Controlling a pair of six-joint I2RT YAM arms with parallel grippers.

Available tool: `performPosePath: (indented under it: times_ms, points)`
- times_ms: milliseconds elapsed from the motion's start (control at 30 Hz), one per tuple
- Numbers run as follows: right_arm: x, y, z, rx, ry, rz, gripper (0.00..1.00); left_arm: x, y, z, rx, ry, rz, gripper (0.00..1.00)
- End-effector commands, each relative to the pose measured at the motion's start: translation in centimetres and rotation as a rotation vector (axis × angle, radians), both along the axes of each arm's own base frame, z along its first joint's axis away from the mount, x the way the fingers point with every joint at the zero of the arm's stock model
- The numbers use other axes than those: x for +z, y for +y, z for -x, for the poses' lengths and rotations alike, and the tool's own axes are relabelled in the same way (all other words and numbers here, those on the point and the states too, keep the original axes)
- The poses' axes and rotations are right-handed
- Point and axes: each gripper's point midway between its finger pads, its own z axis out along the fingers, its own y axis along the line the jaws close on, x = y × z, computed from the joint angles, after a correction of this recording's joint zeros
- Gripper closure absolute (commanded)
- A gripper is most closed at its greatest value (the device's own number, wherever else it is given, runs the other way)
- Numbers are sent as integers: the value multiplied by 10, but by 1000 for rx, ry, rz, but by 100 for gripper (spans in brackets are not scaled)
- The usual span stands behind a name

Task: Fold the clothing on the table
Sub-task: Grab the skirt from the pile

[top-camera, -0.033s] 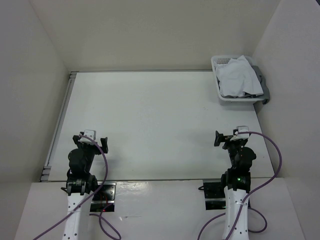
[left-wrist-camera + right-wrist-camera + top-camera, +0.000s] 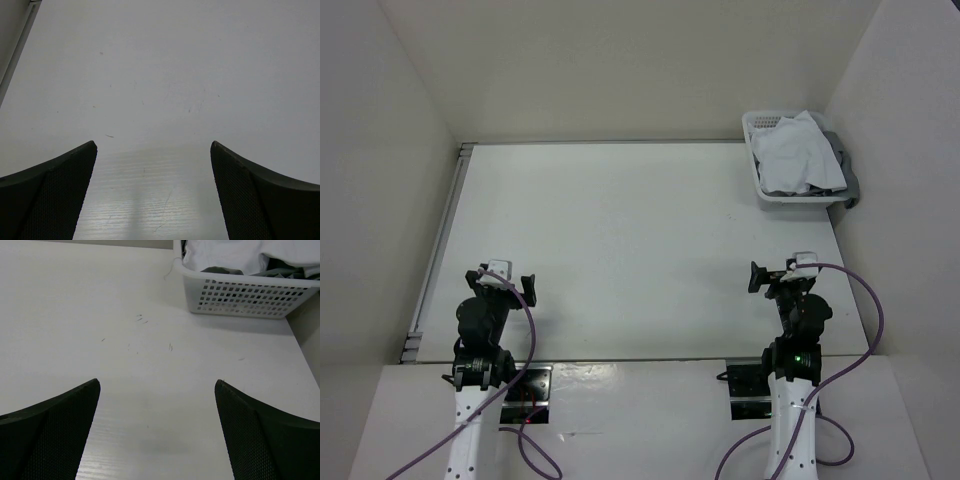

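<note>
Finds the cloth (image 2: 798,150) not out on the open table (image 2: 620,240) but heaped in the basket (image 2: 788,200) at the far right corner, spilling a little over the rim. Looks thin, soft and light: likely to sag, crease and trail in folds rather than lift flat, with no risk of breaking. Best taken by a free edge or corner near the top of the heap, pinched shallow so as to catch one layer only. Probably calls for both claws at two corners afterwards, to spread it flat. Shows in the same basket, under and beside the white, a grey garment (image 2: 215,271), so asks for care not to lift both together. Cannot judge the tucked-under share of the cloth from these views, nor rule out a second white piece. Shows the left claw (image 2: 152,146) with jaws spread wide, gripping nothing, over bare table near its base. Shows the right claw (image 2: 157,384) likewise wide and empty, facing the basket but well short of it. Leaves the folding not yet begun: first fetch the cloth out onto the table.
</note>
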Motion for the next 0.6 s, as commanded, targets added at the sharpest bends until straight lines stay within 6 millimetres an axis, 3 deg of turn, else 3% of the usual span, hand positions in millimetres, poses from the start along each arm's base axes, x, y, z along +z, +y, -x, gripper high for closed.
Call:
performPosePath:
  times_ms: [0,567]
  points:
    - [-1,-1,-1,-3,-51,20,1,13,1,-2,-2,-109,-26,0]
    - [-1,2,0,10,-51,20,1,13,1,-2,-2,-109,-26,0]
